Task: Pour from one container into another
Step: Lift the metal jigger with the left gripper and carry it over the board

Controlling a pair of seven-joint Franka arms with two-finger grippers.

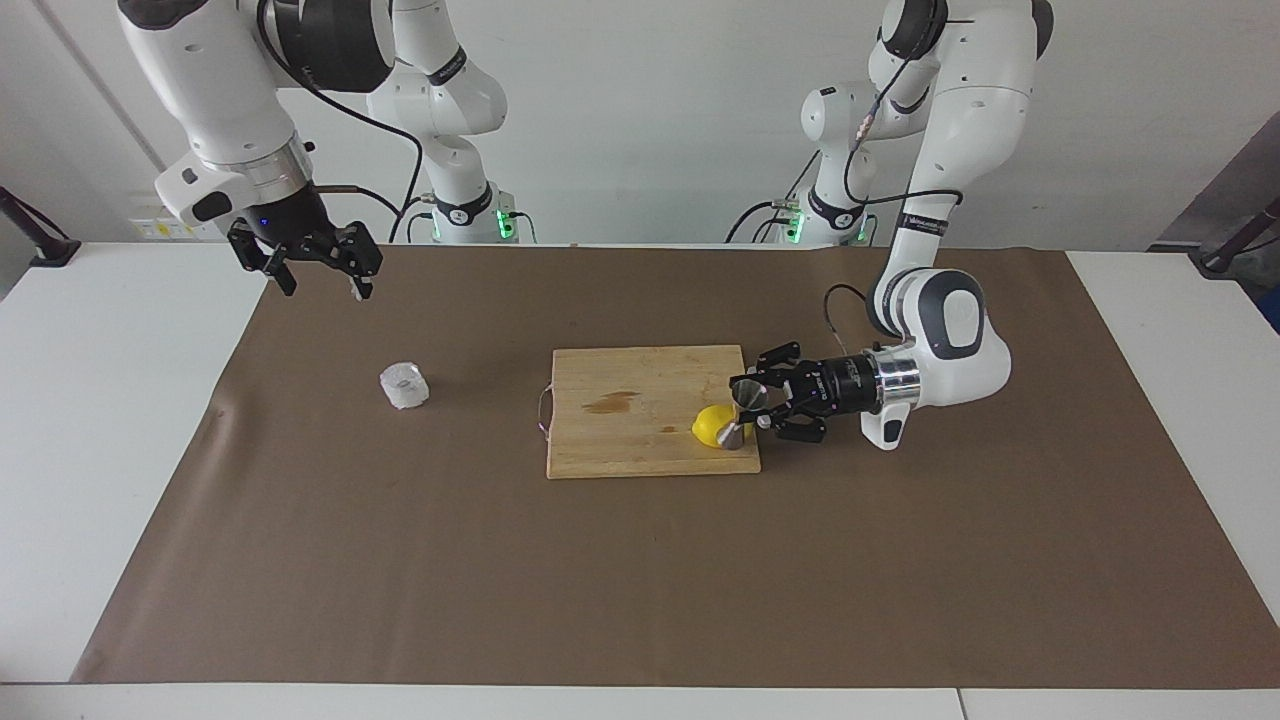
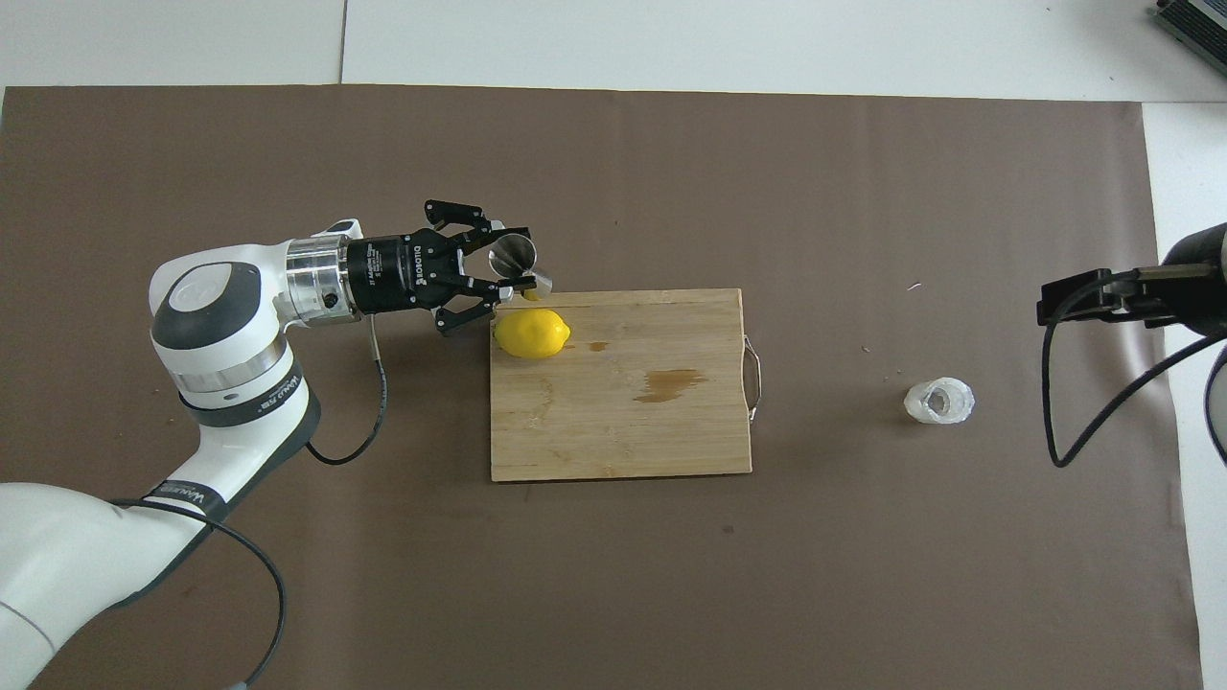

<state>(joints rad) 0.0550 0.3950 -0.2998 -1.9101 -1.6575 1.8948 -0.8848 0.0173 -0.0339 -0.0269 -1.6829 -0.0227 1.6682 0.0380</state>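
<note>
My left gripper [image 1: 752, 412] [image 2: 508, 278] is shut on the silvery hourglass jigger [image 1: 744, 410] [image 2: 520, 264] and holds it tilted over the cutting board's corner toward the left arm's end, beside the lemon. The translucent ribbed cup [image 1: 404, 385] [image 2: 938, 402] stands on the brown mat toward the right arm's end of the table. My right gripper [image 1: 318, 268] is open and empty in the air, over the mat's edge near the right arm's base. It waits there.
A wooden cutting board [image 1: 640, 440] [image 2: 623, 441] with a wet stain lies mid-table. A yellow lemon [image 1: 708, 426] [image 2: 533, 333] rests on it. A brown mat [image 1: 640, 580] covers the table. A black cable [image 2: 1102, 383] hangs by the right arm.
</note>
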